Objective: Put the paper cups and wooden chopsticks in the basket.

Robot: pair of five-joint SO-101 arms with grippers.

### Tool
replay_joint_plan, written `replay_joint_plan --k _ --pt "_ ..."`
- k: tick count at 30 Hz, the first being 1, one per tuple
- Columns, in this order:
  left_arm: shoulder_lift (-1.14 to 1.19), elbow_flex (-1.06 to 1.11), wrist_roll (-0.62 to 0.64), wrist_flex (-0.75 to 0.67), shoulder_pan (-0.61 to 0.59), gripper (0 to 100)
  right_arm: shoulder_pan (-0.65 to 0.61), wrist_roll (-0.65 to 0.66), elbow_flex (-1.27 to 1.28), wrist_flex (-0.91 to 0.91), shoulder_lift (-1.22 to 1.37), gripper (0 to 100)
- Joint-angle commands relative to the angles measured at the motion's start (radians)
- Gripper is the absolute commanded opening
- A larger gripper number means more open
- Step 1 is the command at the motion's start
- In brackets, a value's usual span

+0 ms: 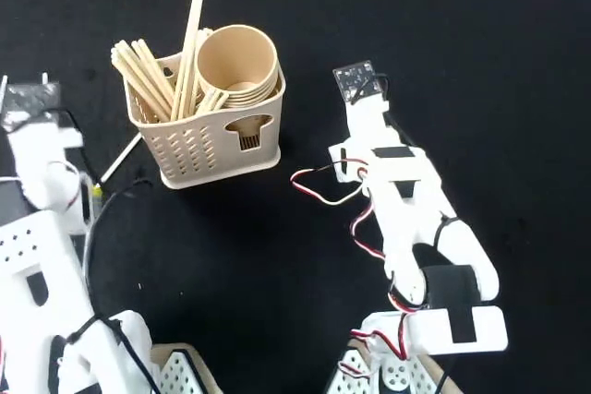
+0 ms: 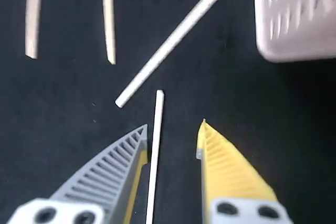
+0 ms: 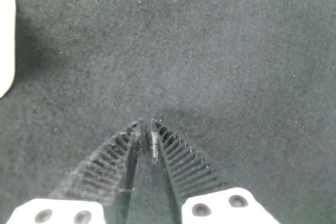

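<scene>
Left end effector (image 2: 174, 125) sits open above a loose chopstick (image 2: 154, 153) on the table, right end effector (image 3: 146, 124) is closed on nothing, and the basket (image 1: 208, 149) with the cups (image 1: 238, 62) is at 10 o'clock on the counter (image 1: 462, 89).

The basket (image 2: 296, 19) is blurred and cropped at the edge. The loose chopstick (image 2: 173, 40) nearest it runs out of view.
</scene>
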Motion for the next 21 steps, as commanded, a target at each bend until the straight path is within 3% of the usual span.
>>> replay_joint_plan --k 1,5,14,21 --pt "-0.005 0.168 -0.032 -0.104 -0.064 16 -0.006 0.008 -0.021 -0.014 -0.005 1.1" --pt "-0.005 0.251 -0.034 -0.172 -0.145 16 -0.006 0.008 -0.021 -0.014 -0.005 1.1" --pt "-0.003 0.55 -0.034 -0.453 -0.107 16 -0.011 0.008 -0.024 -0.014 -0.005 1.1" --pt "0.002 0.572 -0.034 -0.493 -0.189 16 -0.008 0.008 -0.021 -0.014 -0.005 1.1"
